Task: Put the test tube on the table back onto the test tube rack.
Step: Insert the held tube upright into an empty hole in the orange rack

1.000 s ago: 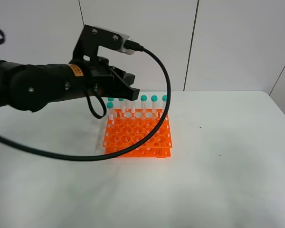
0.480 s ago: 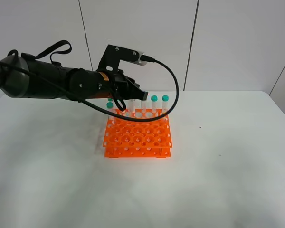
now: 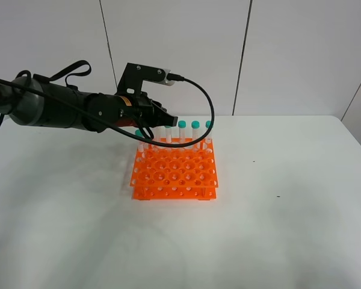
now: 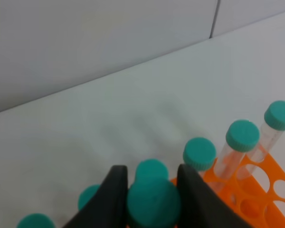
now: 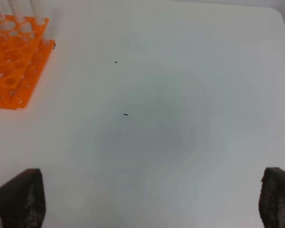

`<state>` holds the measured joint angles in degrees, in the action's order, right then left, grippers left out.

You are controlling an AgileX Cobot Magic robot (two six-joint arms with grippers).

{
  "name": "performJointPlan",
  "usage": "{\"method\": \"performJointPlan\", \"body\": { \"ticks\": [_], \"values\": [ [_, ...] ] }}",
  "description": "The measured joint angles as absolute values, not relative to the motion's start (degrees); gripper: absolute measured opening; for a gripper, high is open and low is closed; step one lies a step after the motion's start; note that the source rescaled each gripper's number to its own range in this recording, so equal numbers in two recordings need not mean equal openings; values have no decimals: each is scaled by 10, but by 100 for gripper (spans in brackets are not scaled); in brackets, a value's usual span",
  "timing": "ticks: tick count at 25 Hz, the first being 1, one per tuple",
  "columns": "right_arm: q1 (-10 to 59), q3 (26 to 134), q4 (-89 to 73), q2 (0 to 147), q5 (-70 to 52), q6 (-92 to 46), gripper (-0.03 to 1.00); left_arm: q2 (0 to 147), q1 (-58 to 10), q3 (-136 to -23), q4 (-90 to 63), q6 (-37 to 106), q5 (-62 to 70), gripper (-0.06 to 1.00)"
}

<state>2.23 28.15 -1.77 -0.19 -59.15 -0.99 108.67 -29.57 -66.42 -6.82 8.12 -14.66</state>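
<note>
**Trainee:** How does your left arm stand?

**Instructor:** High view. Your left arm (image 3: 54, 108), black, enters from the left edge and runs almost level above the bench (image 3: 289, 235), its forearm well clear of the surface. A camera bracket (image 3: 143, 71) rides on top of the wrist. The left gripper (image 3: 170, 122) ends over the rear edge of the orange test tube rack (image 3: 174, 174), towards the left half of the back row.

**Trainee:** And what does that gripper do?

**Instructor:** Left wrist view. You have the left gripper (image 4: 153, 190) clenched. Its two dark fingers (image 4: 115, 194) press the teal cap of the test tube (image 4: 153, 206) from either side. The tube body below the cap is hidden, so you cannot tell whether its tip sits in a hole.

**Trainee:** Where, then, is the test tube?

**Instructor:** Off the bench, cap uppermost, held at the rack's back row. The standing tubes (image 4: 242, 135) flank it: one cap just behind the held cap, three more further along the row, two on the other side.

**Trainee:** And your right gripper?

**Instructor:** Right wrist view. Your right gripper (image 5: 147, 199) is released, its fingers (image 5: 19, 197) spread to opposite edges of the view with nothing between them. Bare white bench lies beneath, marked by two small dark specks (image 5: 126, 114). The rack's corner is well apart from this gripper, off to one side.
</note>
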Motion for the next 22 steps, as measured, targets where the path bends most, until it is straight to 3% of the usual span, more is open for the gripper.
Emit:
{"method": "performJointPlan", "body": {
  "ticks": [22],
  "values": [
    [22, 282, -18, -2, -592, -10, 100, 1044, -294, -600, -50, 63, -209, 0]
  ]
}}
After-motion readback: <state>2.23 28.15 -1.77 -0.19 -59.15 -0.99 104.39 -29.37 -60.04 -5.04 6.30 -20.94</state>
